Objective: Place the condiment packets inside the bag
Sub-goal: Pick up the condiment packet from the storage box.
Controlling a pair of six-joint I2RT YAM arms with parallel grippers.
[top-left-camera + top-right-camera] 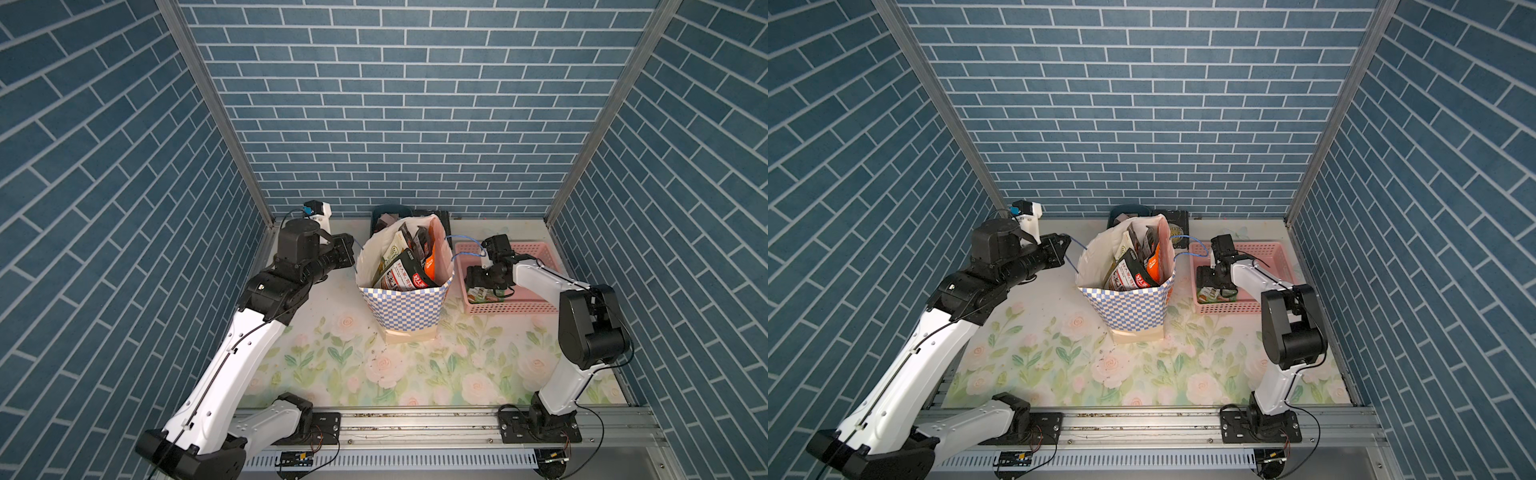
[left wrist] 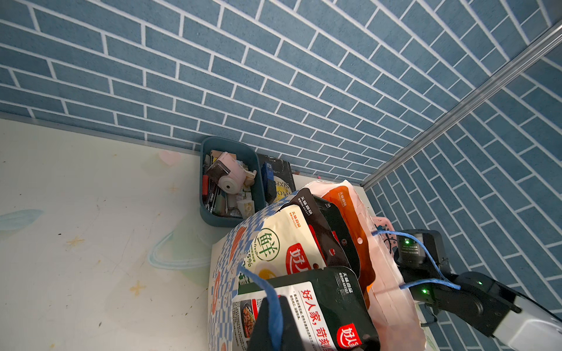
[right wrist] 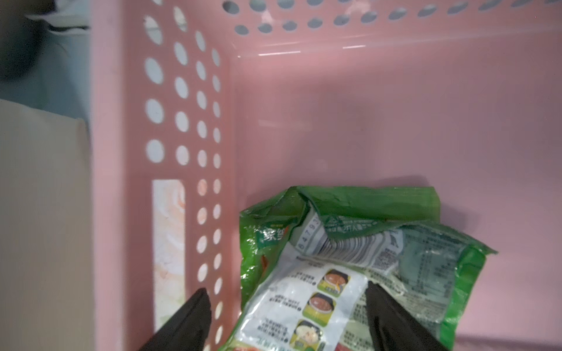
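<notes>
The checkered bag stands upright mid-table with black, cream and orange condiment packets sticking out of its mouth. My left gripper is shut on the bag's blue cord handle at the bag's left side. Over in the pink basket, my right gripper is open above a crumpled green packet. One fingertip is by the perforated wall, the other on the packet. The bag's other handle loops over my right wrist.
A dark teal bin of small odds and ends and a dark flat box stand behind the bag against the back wall. The basket sits close to the bag's right side. Brick-pattern walls enclose the floral table.
</notes>
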